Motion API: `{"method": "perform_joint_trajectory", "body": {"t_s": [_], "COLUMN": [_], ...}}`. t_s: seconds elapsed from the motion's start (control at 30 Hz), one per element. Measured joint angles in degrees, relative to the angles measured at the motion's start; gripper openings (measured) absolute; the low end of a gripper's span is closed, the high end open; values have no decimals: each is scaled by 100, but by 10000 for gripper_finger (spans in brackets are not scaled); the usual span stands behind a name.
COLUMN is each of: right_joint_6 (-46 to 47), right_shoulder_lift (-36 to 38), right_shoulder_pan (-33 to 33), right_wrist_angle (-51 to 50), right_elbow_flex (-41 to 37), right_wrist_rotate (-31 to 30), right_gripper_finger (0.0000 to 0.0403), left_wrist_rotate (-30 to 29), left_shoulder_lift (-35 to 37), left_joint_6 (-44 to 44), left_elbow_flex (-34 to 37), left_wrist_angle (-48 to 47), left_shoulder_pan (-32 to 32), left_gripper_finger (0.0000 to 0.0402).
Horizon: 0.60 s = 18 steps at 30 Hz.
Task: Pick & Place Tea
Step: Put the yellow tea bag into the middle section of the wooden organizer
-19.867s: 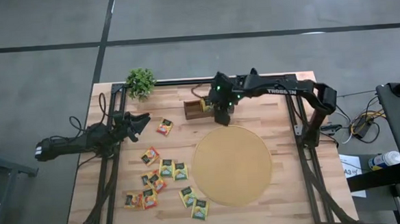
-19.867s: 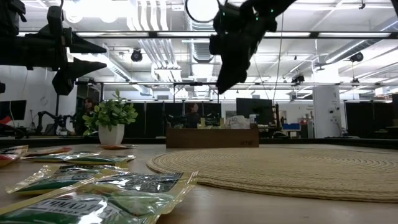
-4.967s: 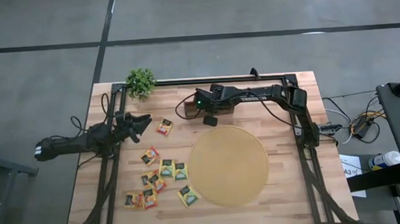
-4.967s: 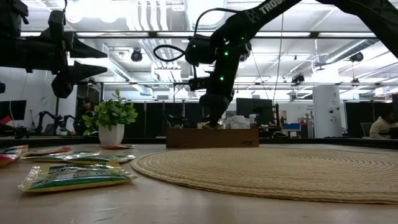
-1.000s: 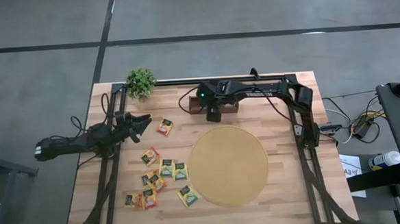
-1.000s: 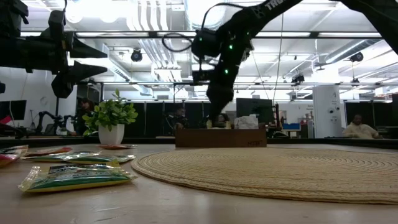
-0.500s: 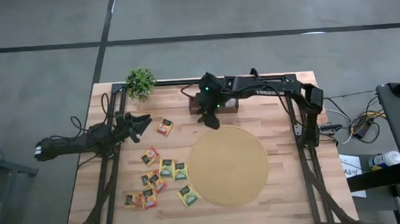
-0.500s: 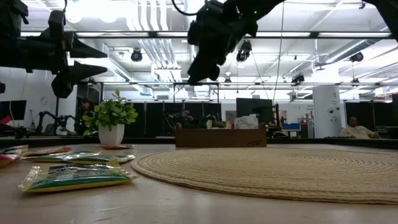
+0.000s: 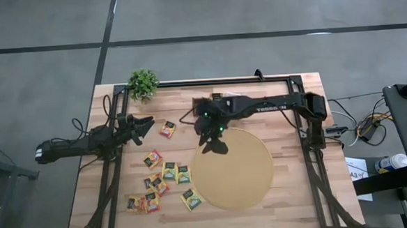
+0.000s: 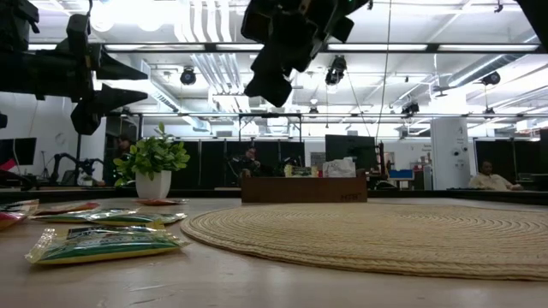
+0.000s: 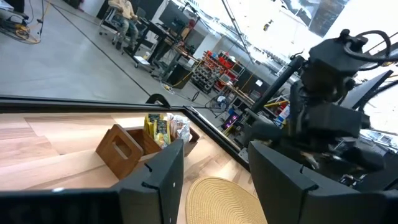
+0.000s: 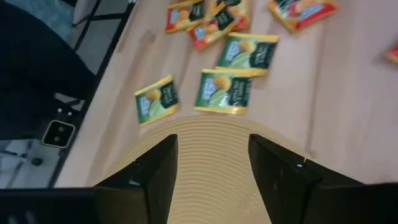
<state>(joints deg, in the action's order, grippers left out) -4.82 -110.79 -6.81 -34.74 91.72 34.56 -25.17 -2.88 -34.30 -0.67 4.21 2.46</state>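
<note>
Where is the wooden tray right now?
In the high view the wooden tray sits at the table's far edge, mostly hidden under the right arm, between the potted plant and the round mat.

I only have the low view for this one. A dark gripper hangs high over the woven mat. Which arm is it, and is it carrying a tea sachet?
Observer: It is the right gripper, above the mat's edge. Its wrist view shows open fingers with nothing between them.
Reviewer: Is there any tea in the wooden tray?
Observer: Yes. The left wrist view shows sachets standing in the tray, a yellow-green one among them.
Reviewer: And the left arm?
Observer: The left gripper waits open over the table's left side, next to a lone orange sachet.
</note>
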Motion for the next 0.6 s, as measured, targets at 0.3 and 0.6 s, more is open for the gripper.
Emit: {"method": "perform_joint_trajectory", "body": {"t_s": [0.3,0.6], "right_joint_6": [322,765], "right_shoulder_lift": [-11,-355], "right_shoulder_pan": [474,875], "right_wrist_angle": [405,1010], "right_elbow_flex": [0,0], "right_wrist_rotate": [-20,-270], "right_gripper_finger": [194,194], "left_wrist_rotate": [0,2], "left_shoulder_lift": [-2,-2], "left_joint_6": [0,0], "left_elbow_flex": [0,0], "left_wrist_angle": [0,0], "left_shoulder_pan": [0,2], "left_gripper_finger": [174,174]}}
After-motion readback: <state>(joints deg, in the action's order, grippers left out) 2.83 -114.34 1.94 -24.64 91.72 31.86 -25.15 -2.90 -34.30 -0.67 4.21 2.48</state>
